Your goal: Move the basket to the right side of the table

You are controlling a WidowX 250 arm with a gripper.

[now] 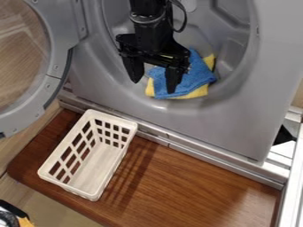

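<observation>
Nearest, the wooden table (195, 186), its front edge set close to the near end of the white basket (65, 186). The basket is stood upright on the table's left part, its far end beside the metal sill (201, 153). Beyond, the black gripper (153, 85) is held at the drum opening, its fingers spread wide and nothing seen to be gripped; behind them, a blue cloth (198, 77) is laid over a yellow cloth (198, 92). An overhang at the front edge could be caused by too much pull frontward; tilting, by a grip on one thin rim; scraping, by a path too near the sill. The slide is bounded by front edge and sill, and room is offered rightward along the wood. At the left, the open door (58, 53) should be avoided.
</observation>
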